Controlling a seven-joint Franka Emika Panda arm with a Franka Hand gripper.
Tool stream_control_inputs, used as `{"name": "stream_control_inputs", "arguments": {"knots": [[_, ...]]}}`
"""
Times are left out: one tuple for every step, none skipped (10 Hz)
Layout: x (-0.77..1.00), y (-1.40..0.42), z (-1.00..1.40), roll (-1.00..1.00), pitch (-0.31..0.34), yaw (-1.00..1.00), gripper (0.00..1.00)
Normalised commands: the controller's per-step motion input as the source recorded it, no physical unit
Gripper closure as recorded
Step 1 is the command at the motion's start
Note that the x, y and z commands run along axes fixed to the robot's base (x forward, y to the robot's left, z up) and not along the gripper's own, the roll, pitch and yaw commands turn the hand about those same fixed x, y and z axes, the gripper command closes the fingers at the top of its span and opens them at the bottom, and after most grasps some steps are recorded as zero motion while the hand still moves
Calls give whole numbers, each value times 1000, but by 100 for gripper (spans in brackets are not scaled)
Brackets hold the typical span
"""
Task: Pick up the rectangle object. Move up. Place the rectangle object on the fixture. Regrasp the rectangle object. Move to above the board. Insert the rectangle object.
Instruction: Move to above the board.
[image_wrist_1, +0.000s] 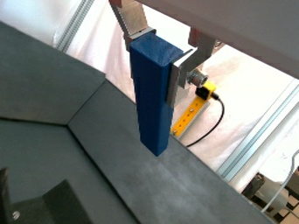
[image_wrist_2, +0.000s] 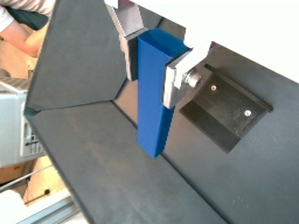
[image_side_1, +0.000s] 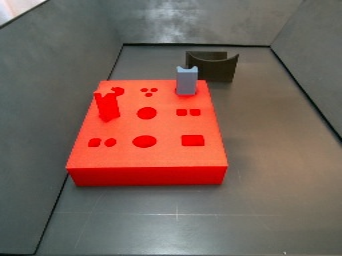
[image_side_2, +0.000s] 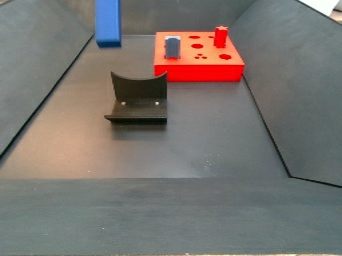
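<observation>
- Hanging upright in the air, the rectangle object (image_wrist_1: 153, 96) is a saturated blue bar clamped near its upper end by the claw (image_wrist_1: 160, 54); in both wrist views its lower end points down at the dark floor without touching it; a side view shows only its lower part (image_side_2: 107, 23) at the upper edge of the picture, well above the floor.
- Silver fingers (image_wrist_1: 132, 19) press against opposite faces of the bar, so the claw (image_wrist_2: 152, 54) is closed on it; the claw itself is out of frame in both side views.
- Below and beside the bar in a wrist view lies the fixture (image_wrist_2: 229, 108), dark, with two small screws; in a side view it (image_side_2: 136, 99) stands on the floor with a curved notch in its upright wall, well apart from the board (image_side_2: 201, 66); in the other it (image_side_1: 211, 65) sits just behind the board (image_side_1: 147, 148).
- On the red board stand a grey-blue peg (image_side_1: 186, 80) and a red upright peg (image_side_1: 106, 104); shaped holes mark its top.
- The tabletop (image_side_1: 267, 200) is a dark grey matte floor with sloping dark walls (image_side_2: 38, 70) around it.
- Beyond the walls a wrist view shows white frame posts, a yellow strip (image_wrist_1: 190, 115) and a black cable (image_wrist_1: 212, 118).
</observation>
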Motion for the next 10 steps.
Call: {"name": "stream_control_inputs", "arguments": {"knots": [[43, 29, 1000, -50, 117, 80, 100], [41, 21, 970, -51, 112, 86, 100], [26, 6, 802, -50, 110, 93, 100], [22, -6, 583, -50, 101, 99, 100], [19, -10, 423, -54, 97, 101, 100], [15, -11, 259, -57, 92, 101, 100], [-737, -1000, 8, -1000, -16, -102, 100], [-743, -1000, 12, -1000, -28, -102, 100], [-803, -1000, 11, -1000, -53, -98, 100], [-816, -1000, -2, -1000, -62, -96, 100]]}}
